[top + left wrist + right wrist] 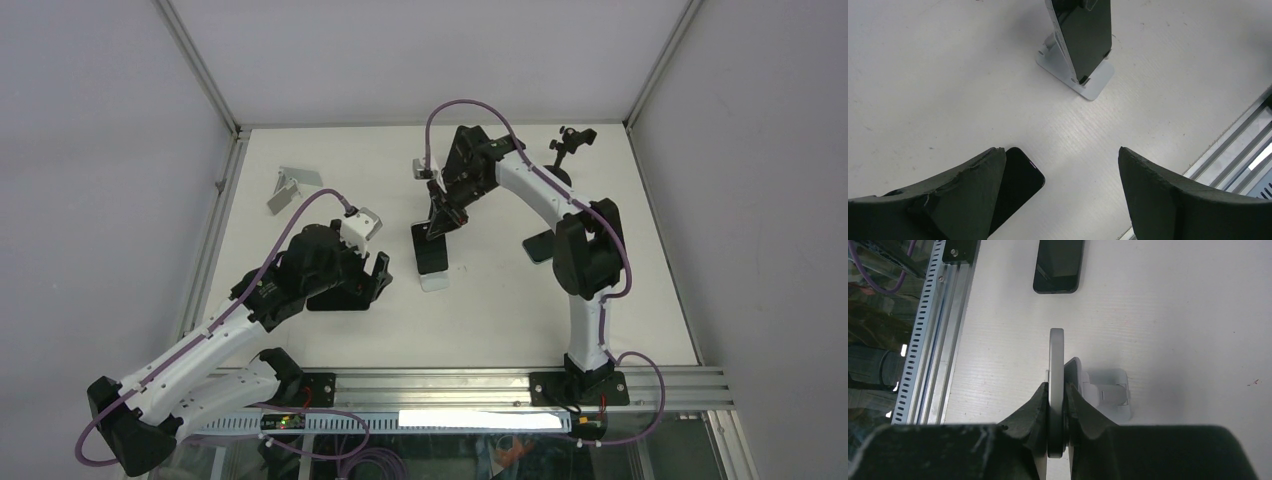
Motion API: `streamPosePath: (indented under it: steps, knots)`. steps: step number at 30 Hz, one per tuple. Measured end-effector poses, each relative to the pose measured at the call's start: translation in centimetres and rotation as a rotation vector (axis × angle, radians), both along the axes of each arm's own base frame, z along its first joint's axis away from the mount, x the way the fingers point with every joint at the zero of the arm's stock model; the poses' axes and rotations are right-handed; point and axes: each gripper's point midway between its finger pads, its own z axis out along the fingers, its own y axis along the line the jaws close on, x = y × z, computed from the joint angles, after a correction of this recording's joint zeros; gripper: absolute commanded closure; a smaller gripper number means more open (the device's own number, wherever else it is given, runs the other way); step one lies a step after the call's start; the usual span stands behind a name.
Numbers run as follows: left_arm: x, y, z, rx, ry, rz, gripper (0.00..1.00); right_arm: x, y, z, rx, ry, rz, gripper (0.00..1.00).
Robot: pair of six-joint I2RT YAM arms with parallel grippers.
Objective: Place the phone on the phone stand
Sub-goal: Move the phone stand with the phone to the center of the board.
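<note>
A black phone (432,255) stands nearly upright on the white phone stand (437,282) at the table's middle. In the left wrist view the phone (1083,35) leans on the stand (1095,82), its lower edge in the lip. My right gripper (1056,387) is shut on the phone (1056,360) at its top edge, seen edge-on, with the stand (1108,395) just behind it. In the top view the right gripper (440,215) reaches down from behind. My left gripper (1063,165) hangs open and holds nothing.
A second black phone (1018,182) lies flat beside my left finger. A third phone (540,247) lies flat near the right arm. A silver stand and a small black tripod (570,140) sit farther back.
</note>
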Motion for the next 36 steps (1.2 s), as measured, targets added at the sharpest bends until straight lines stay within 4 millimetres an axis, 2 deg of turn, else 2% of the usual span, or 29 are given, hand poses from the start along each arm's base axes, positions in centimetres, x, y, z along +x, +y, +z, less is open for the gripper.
streamPosePath:
  steps: [10, 17, 25, 30, 36]
  knots:
    - [-0.2, -0.3, -0.1, -0.004, 0.009, -0.016, 0.15, 0.5, -0.6, -0.9, -0.037, -0.002, -0.025, 0.62]
    - [-0.2, -0.3, -0.1, -0.006, 0.011, -0.02, 0.15, 0.7, -0.8, -1.1, -0.057, 0.001, -0.041, 0.41]
    - [-0.3, -0.4, -0.2, -0.005, 0.016, -0.024, 0.15, 1.1, -1.1, -1.5, -0.097, 0.0, -0.072, 0.27]
    - [-0.4, -0.6, -0.3, -0.008, 0.023, -0.036, 0.15, 1.4, -1.4, -1.9, -0.13, 0.0, -0.097, 0.02]
    - [-0.5, -0.7, -0.3, -0.011, 0.025, -0.041, 0.15, 2.1, -2.1, -1.8, -0.164, -0.024, -0.131, 0.01]
